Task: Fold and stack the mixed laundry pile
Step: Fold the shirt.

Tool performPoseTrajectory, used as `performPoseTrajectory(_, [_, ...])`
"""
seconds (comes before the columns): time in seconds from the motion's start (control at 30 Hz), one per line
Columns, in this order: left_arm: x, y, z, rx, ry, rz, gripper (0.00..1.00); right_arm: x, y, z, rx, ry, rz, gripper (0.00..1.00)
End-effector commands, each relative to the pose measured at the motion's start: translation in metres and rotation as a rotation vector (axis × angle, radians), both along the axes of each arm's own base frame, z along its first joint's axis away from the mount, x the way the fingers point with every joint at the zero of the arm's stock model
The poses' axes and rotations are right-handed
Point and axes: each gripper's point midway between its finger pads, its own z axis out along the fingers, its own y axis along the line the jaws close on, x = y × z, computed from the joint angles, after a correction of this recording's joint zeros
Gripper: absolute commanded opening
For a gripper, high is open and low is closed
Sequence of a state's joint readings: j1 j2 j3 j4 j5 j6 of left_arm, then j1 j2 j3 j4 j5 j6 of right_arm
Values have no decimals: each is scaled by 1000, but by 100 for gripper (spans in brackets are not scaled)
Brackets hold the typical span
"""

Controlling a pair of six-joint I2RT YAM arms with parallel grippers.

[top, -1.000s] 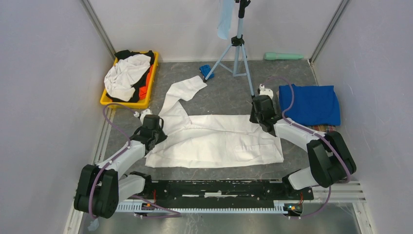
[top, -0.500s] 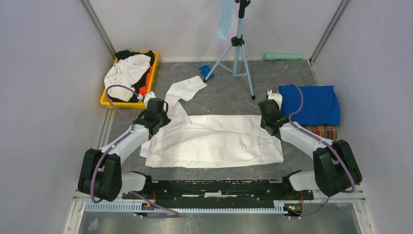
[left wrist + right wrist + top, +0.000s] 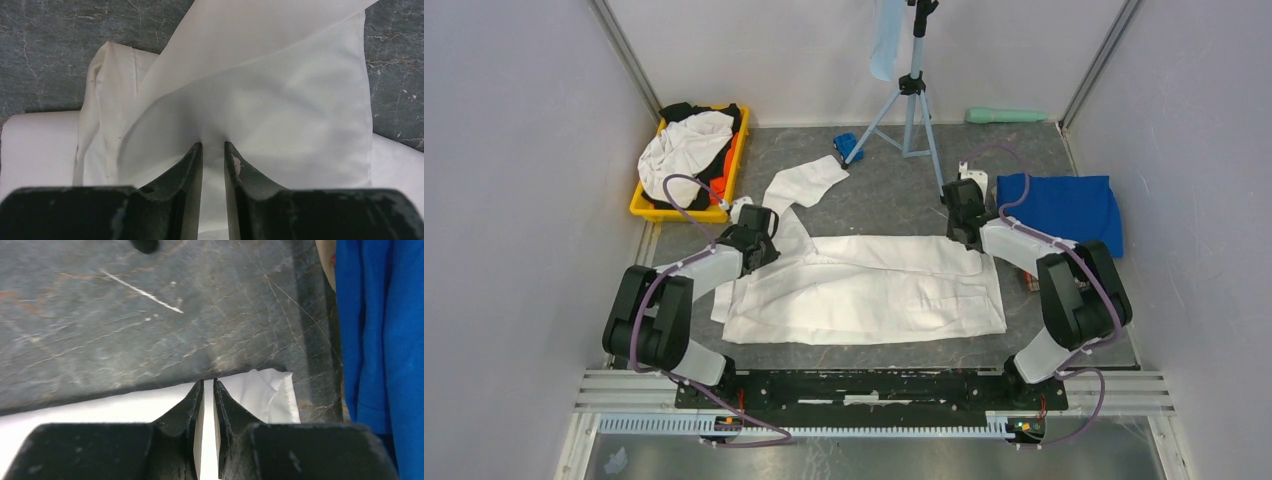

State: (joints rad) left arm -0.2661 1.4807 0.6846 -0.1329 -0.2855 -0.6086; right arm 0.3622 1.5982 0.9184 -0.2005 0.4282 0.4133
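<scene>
Top external shows both arms reaching farther than a second ago, each hovering over the white shirt (image 3: 864, 290) spread between them: left claw (image 3: 762, 222) nearly closed at what looks like the sleeve base, right claw (image 3: 964, 215) likewise over its far corner. Blue T-shirt (image 3: 1069, 210) lies just right of the right claw; tripod (image 3: 912, 100) stands beyond.

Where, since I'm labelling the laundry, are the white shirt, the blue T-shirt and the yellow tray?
white shirt (image 3: 874, 290), top view, middle of its spread body
blue T-shirt (image 3: 1069, 210), top view, centre of the folded cloth
yellow tray (image 3: 652, 209), top view, its near rim
</scene>
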Motion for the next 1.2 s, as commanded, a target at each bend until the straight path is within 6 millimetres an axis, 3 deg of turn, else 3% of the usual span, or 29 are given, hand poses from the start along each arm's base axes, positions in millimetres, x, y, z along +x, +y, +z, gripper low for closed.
performPoseTrajectory(0.0, [15,2,5,48,-38,-40,29,5,-27,-18,-44,35,-64,17])
performPoseTrajectory(0.13, [16,8,3,73,-8,-11,29,-7,-58,-32,-113,77,-140,16])
performPoseTrajectory(0.27, [18,10,-1,76,18,4,29,-15,-83,-35,-165,95,-206,16])
performPoseTrajectory(0.53, [18,16,-5,57,33,30,28,-24,-95,-13,-188,57,-249,14])
performPoseTrajectory(0.63, [21,12,2,37,1,13,28,-17,-81,0,-129,25,-196,14])
performPoseTrajectory(0.73, [25,6,21,17,-55,-17,32,-8,-58,22,-96,-27,-118,14])
performPoseTrajectory(0.87, [31,4,58,14,-143,-55,51,-5,-21,52,-88,-89,-24,17])
performPoseTrajectory(1.0, [39,0,85,6,-202,-65,74,-14,7,65,-43,-131,57,20])
performPoseTrajectory(1.17, [62,-23,98,49,-200,-192,82,-35,21,66,19,-145,134,22])
